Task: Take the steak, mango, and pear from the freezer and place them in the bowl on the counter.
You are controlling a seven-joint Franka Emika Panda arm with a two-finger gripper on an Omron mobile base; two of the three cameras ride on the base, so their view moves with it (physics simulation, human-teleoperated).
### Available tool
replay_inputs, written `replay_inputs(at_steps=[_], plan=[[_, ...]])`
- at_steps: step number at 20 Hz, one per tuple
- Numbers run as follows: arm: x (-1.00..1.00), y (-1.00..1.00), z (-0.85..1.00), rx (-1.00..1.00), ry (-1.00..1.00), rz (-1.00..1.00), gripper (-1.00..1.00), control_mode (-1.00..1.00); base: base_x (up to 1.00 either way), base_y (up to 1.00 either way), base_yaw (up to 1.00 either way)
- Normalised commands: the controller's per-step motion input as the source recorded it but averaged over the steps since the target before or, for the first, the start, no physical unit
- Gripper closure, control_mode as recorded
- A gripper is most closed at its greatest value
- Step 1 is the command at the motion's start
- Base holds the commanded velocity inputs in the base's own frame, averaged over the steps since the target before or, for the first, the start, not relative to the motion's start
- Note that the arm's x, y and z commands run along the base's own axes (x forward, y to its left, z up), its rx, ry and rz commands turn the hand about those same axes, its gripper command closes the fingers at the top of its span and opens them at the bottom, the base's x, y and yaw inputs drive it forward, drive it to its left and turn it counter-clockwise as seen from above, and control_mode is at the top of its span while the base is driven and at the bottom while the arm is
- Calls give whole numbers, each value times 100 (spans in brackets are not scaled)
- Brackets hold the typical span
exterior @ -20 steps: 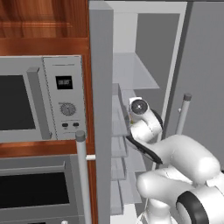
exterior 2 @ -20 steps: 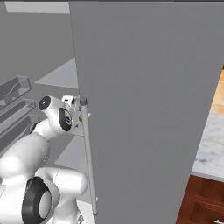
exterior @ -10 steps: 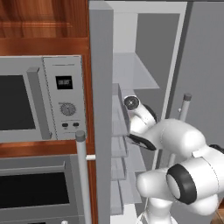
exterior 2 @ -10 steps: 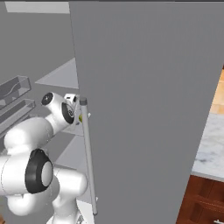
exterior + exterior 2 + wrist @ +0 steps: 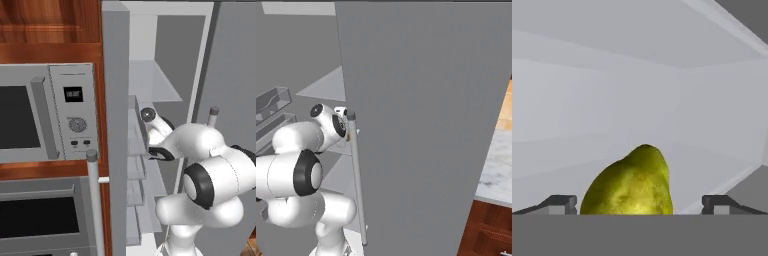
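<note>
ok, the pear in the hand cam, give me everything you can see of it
The pear is yellow-green with darker mottled patches and a dull, slightly glossy skin. Its body is rounded and its narrower end points up in the hand view. It sits on a pale grey freezer shelf, and its lower part is cut off at the bottom of the view. It lies between the open gripper's two fingertips, with a clear gap on each side, so nothing grips it.

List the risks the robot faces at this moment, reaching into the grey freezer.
1. The yellow-green pear sits between the open tool fingertips; its rounded skin might slip or roll when squeezed.
2. The arm works close beside the tall grey freezer door and its rod handle, so pulling out could knock them.
</note>
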Motion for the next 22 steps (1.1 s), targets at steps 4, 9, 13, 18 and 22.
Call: replay_inputs(at_steps=[4,9,13,18,22], plan=[[40,0,-30,0,0,0,-100,-100,0,0,0],[25,-12,-29,0,1,0,-100,-100,0,0,0],[13,-42,-45,1,6,0,-100,-100,0,0,0],[8,-42,-50,0,10,0,-100,-100,0,0,0],[0,-40,-56,0,6,0,-100,-100,0,0,0]])
